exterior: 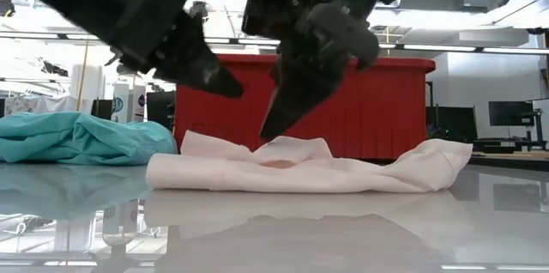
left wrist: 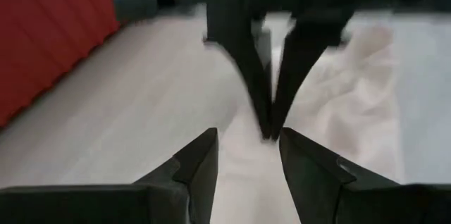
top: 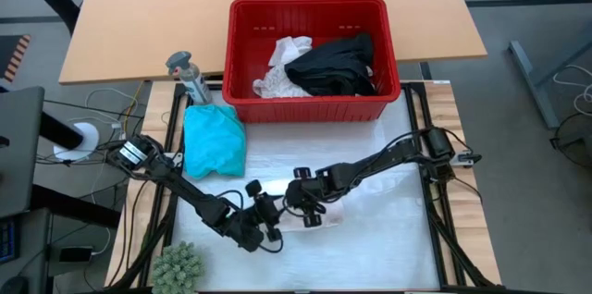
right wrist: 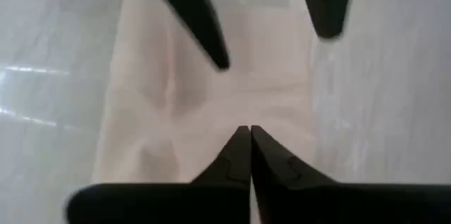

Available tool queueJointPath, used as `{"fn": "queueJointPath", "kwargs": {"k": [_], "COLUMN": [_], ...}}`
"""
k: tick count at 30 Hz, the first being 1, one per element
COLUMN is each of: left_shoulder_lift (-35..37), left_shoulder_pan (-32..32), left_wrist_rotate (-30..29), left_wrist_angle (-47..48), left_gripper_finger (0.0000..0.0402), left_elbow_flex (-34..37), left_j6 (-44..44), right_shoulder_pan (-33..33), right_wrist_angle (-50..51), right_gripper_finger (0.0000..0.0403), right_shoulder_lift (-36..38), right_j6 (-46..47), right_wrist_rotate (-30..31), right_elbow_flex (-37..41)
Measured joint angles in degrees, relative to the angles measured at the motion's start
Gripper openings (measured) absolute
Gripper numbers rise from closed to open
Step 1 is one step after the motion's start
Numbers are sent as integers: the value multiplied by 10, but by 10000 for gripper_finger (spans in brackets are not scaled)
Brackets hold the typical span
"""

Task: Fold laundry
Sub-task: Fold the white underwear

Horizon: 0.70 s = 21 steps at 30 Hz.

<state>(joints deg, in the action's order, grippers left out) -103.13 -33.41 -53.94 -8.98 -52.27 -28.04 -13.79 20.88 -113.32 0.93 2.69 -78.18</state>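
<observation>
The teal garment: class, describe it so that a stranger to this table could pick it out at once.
Start at the red plastic basket at the back of the table. Just in front of its left corner a crumpled teal cloth garment lies on the white work surface. It is the only teal cloth: the cream garment lies flat under the grippers, and the black and white ones sit in the basket.

Two dark pincers, left (top: 274,231) and right (top: 310,217), close together over a cream garment (top: 324,218) on the worktop (top: 388,248). Teal garment (top: 214,140) beside a red basket (top: 314,12) holding black (top: 335,65) and white cloth (top: 282,67).
</observation>
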Motion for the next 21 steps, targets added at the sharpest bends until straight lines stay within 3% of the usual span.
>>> {"fn": "queueJointPath", "kwargs": {"k": [6, 10, 21], "left_shoulder_lift": [0, 0, -59], "left_shoulder_pan": [2, 2, 3], "left_wrist_rotate": [24, 45, 122], "left_wrist_angle": [-20, -20, -59], "left_gripper_finger": [141, 127, 31], "left_elbow_flex": [0, 0, -4], "left_j6": [11, -1, -16], "right_shoulder_pan": [0, 3, 3], "right_wrist_angle": [-7, -29, -54], "right_gripper_finger": [34, 22, 36], "right_shoulder_lift": [1, 1, 1], "right_j6": [17, 21, 21], "right_wrist_rotate": [37, 41, 34], "right_elbow_flex": [17, 39, 47]}}
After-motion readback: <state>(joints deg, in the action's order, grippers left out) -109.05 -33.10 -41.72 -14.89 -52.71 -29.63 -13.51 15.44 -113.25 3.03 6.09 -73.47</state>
